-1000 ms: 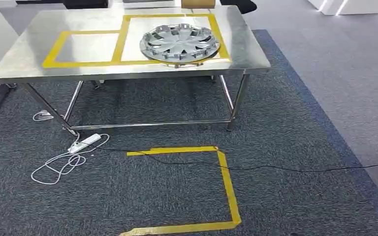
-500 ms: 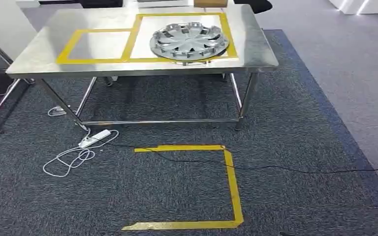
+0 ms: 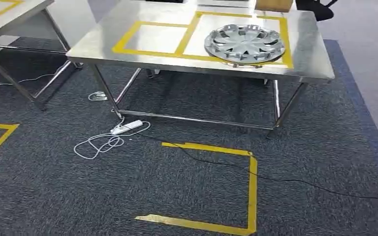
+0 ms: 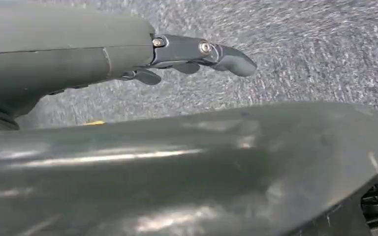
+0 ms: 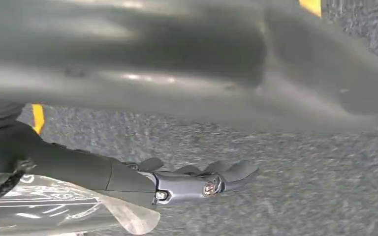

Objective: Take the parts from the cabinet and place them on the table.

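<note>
Hubcap [image 3: 244,43] already flat on counter [image 3: 320,69] inside right taped square, left square bare, so more parts likely due; both hands hanging empty, fingers [image 4: 226,56] [image 5: 226,174] loosely apart

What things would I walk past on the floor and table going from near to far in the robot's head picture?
Yellow tape square on the carpet → white power strip with its coiled cord → steel table → silver hubcap lying inside the taped rectangle on the tabletop.

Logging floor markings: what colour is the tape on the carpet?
Yellow floor tape, best in the head view.
</note>
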